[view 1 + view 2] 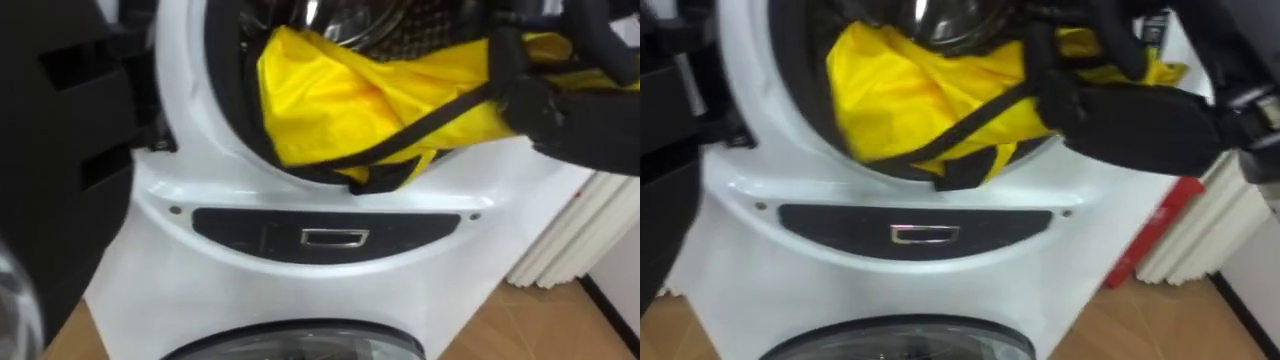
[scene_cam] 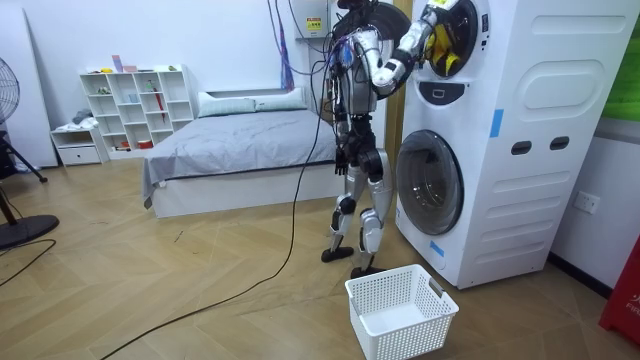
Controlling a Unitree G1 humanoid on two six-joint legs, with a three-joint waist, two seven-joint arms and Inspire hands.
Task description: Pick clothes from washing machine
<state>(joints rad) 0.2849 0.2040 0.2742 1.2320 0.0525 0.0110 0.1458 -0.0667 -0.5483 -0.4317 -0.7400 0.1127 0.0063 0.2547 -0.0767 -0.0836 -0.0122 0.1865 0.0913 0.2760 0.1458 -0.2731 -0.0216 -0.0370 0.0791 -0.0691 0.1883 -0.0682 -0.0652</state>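
The right hand (image 1: 1068,88) is clamping the yellow garment (image 1: 905,95), which is hanging half out of the washing machine (image 1: 790,190); the basket (image 2: 405,335) is waiting empty.

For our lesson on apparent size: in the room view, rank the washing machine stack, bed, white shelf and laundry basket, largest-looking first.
1. washing machine stack
2. bed
3. white shelf and laundry basket: these look alike, and the basket is nearer the camera, so unranked.

No legible text or numbers; washing machine (image 2: 500,150) markings unreadable.
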